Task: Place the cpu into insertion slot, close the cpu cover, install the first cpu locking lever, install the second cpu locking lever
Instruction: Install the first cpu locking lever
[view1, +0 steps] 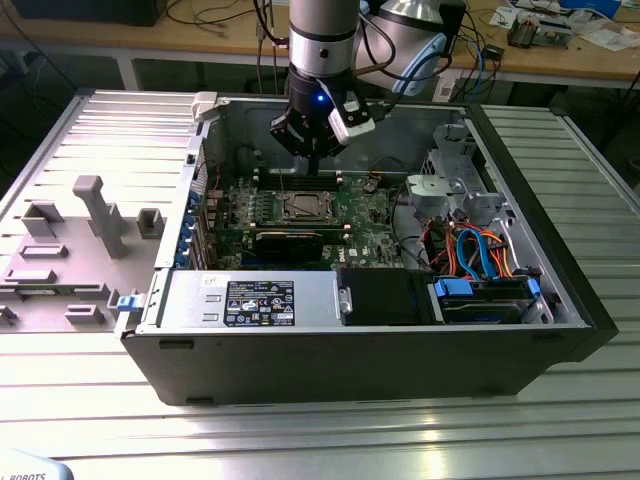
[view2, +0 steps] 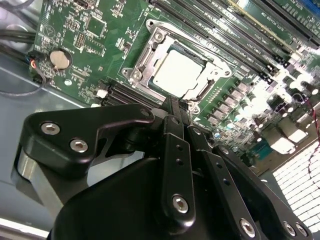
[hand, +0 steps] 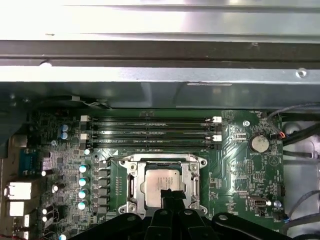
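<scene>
Seen from high and at a slant, the exterior view looks down across the bench (view1: 300, 430) into the open computer case (view1: 350, 350), with the arm (view1: 322, 40) at its far side. Both wrist views sit close over the motherboard (hand: 235, 175). The first wrist view faces almost straight down past the tool (hand: 170, 195). The second wrist view looks obliquely along the tool (view2: 175, 102). All three views share the insertion slot (view1: 307, 208) (hand: 131, 172) (view2: 155, 35).

Big open PC case (view1: 380, 360) on a grey metal table (view1: 300, 440). Inside: orange & blue wires (view1: 470, 250), round silver battery (hand: 259, 143) near long black slots (hand: 150, 131).
</scene>
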